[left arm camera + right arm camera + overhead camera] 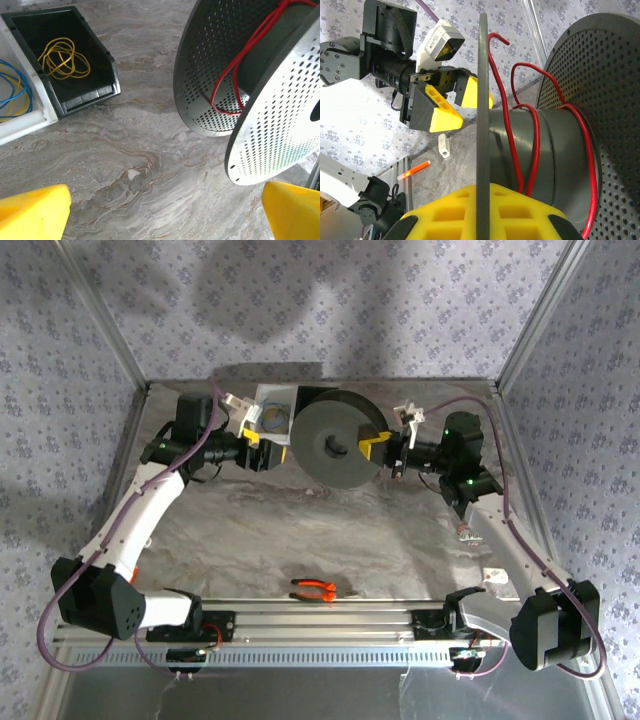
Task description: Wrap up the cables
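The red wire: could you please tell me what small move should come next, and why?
Probably move the open left gripper to the free end of the red wire, which loops slackly round the spool, whose rim the right gripper pinches.

The top view is lit evenly and fairly brightly from above. Broad, soft shadows are cast on the back wall point(300, 300), and a dull sheen is spread over the table point(300, 530). In the left wrist view, strong glare is thrown on the near flange of the spool point(280, 115), where the perforations are partly washed out. The left gripper's fingers point(30, 212) are rendered blurred at the bottom corners. In the right wrist view, the red cable point(538, 140) is kept sharp, the right gripper's fingers point(450, 215) are slightly softened, and a patch at the left edge is blown out to white.
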